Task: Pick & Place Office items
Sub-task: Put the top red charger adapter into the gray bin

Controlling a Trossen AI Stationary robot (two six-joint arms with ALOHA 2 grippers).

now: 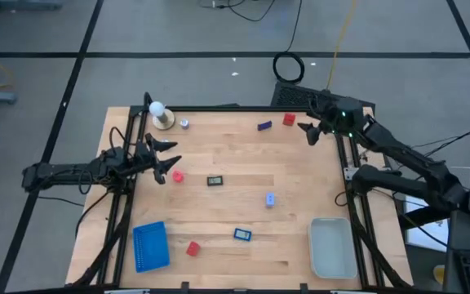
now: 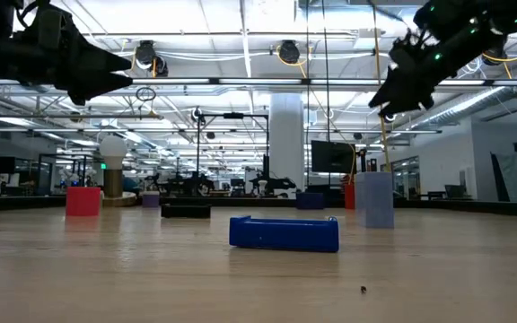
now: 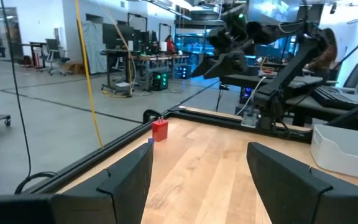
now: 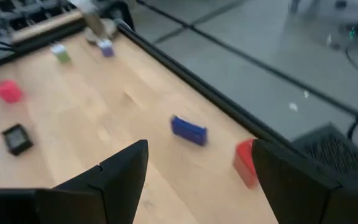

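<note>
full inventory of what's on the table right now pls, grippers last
red blocks: 3, red; one far right by the right gripper, one beside the left gripper, one near edge by the tray
blue blocks: 2, dark blue; far edge, near centre
pale-blue bit: 1, centre-right
black piece: 1, centre
small pale bits: 2; one by the ball, one beside the left gripper
white ball on tan base: 1, far left corner
blue ribbed tray: 1, near left
translucent bin: 1, near right
left gripper: open, left edge
right gripper: open, far right corner

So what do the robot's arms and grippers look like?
Both arms are dark, almost black, jointed and thin, with black cables trailing off them. The left gripper and right gripper each end in two pointed, wedge-shaped black fingers. A small green light glows near the right wrist.
</note>
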